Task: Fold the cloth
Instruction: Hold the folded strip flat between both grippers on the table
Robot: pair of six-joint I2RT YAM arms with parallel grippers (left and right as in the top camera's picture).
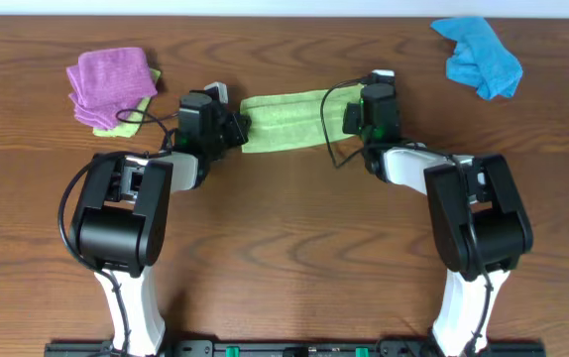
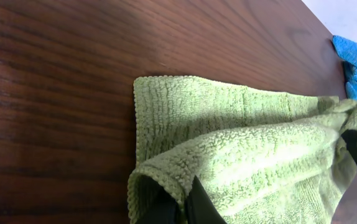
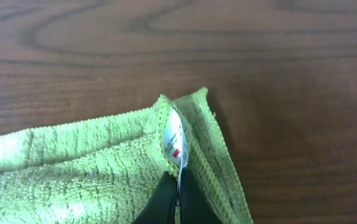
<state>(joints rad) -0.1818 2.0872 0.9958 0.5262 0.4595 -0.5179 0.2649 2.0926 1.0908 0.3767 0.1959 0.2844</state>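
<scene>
1. Cloth (image 1: 283,121) is lying as a doubled strip across the far middle of the worktop (image 1: 284,248).
2. Left fingers (image 2: 200,205) are closing tight on its raised left edge.
3. Right fingers (image 3: 166,202) are pinching its right corner.
4. White label (image 3: 174,140) is sticking up just above them.

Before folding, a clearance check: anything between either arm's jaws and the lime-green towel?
Nothing visible: the left jaws and right jaws each pinch an end of the lime-green microfibre cloth directly. The crumpled blue cloth lies apart.
</scene>
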